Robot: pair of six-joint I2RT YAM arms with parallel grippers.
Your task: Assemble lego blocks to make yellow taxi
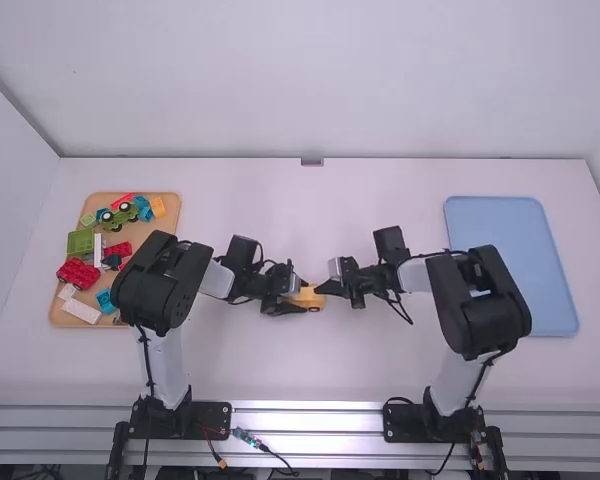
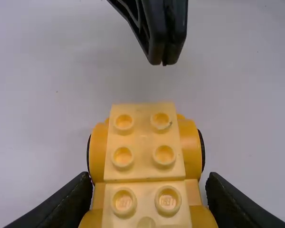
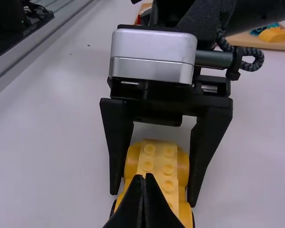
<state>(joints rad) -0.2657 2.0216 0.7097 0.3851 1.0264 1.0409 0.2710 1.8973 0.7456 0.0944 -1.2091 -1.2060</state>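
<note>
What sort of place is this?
Probably a robotics lab workcell: left arm and right arm based at metal rails, white walls beyond, a tray of toy blocks.

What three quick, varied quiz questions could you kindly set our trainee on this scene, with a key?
1. Multiple choice: what is between the fingers of the black left gripper?
A. a red brick
B. a yellow, studded toy-brick build
C. a green brick

2. True or false: the fingertips of the black, tapered right gripper meet.

3. Fill in the blank: the light blue, flat, rectangular tray lies toward the ____ side of the white table in the high view.

Key: 1. B; 2. true; 3. right
</note>
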